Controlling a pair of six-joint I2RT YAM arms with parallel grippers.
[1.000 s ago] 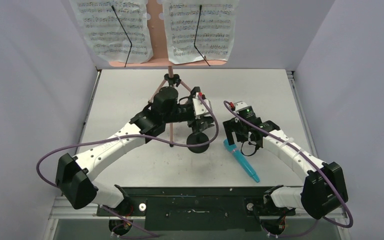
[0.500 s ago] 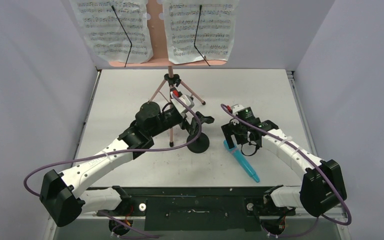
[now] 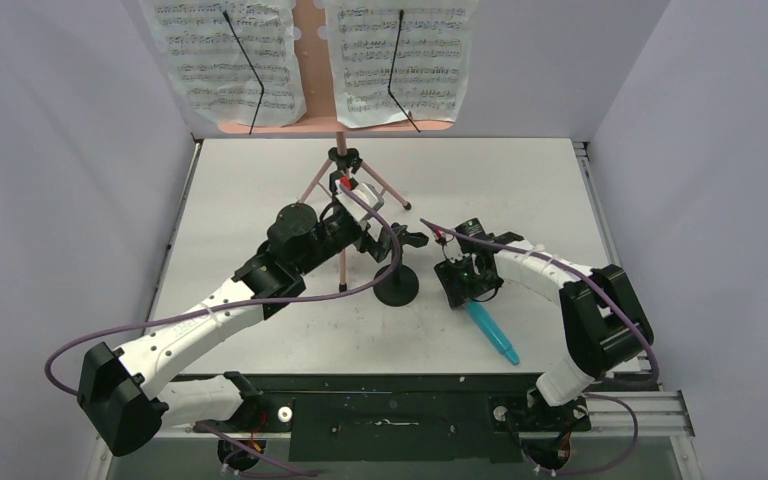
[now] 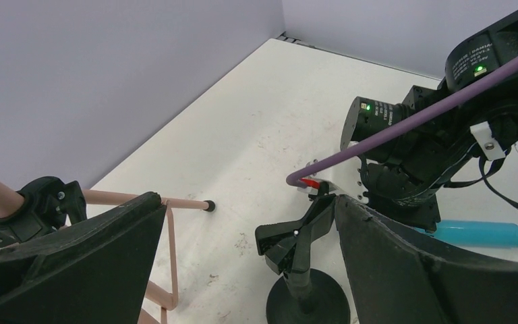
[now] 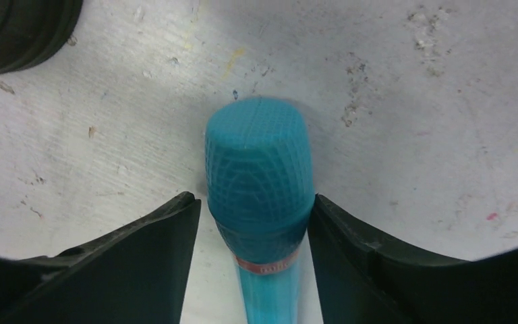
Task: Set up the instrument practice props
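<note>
teal microphone, grid-textured domed head

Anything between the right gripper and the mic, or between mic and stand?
No: the right gripper straddles the mic, jaws flanking its head. Toward the stand, only the open left gripper, beside its clip.

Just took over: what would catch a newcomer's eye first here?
The pink music stand stands at the back of the table, two sheet-music pages on it. Nearer, the right gripper is closing on the head of the teal microphone lying flat, beside the black mic stand, the open left gripper at its clip.
</note>
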